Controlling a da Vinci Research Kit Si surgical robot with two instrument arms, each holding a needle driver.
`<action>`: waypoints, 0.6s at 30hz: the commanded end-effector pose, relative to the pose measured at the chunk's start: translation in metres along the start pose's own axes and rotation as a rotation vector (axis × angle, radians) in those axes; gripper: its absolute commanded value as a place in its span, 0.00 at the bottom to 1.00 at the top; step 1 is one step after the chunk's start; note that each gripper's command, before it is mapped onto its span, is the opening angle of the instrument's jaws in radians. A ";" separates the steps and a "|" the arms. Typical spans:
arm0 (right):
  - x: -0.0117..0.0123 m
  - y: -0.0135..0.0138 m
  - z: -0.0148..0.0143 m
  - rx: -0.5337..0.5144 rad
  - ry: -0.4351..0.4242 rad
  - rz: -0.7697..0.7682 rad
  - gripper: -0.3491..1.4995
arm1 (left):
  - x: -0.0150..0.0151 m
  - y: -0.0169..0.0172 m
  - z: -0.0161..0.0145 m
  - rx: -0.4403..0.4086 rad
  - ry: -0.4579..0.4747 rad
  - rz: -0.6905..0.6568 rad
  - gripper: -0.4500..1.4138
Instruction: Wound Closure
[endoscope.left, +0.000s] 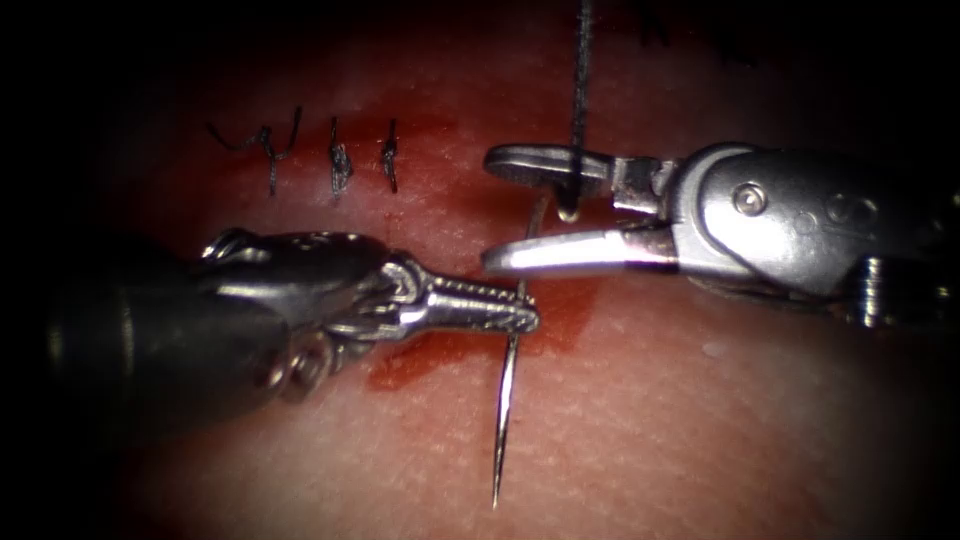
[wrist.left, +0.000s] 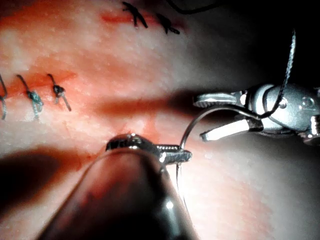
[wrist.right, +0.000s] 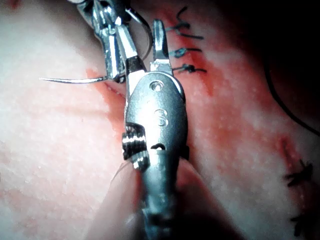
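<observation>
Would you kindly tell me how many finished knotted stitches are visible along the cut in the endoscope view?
3, in a row left of the right tool: the leftmost stitch, the middle stitch and the rightmost stitch, nearest the open jaws. More may lie hidden in the dark margins.

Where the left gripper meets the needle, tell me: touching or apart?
Touching. In the endoscope view the left gripper is shut on the needle along its curve, its point free over the tissue. The right gripper stands open, holding nothing.
</observation>
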 end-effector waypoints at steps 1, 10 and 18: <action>-0.0006 -0.0002 0.0008 0.002 0.001 0.005 0.63 | -0.0004 -0.0005 0.0006 -0.003 -0.001 0.001 0.00; -0.0010 0.0000 0.0011 -0.004 -0.002 0.019 0.61 | -0.0009 -0.0001 0.0006 -0.006 -0.005 0.002 0.00; -0.0011 0.0001 0.0017 -0.022 -0.004 0.036 0.49 | -0.0009 0.0000 0.0007 -0.011 -0.008 0.015 0.00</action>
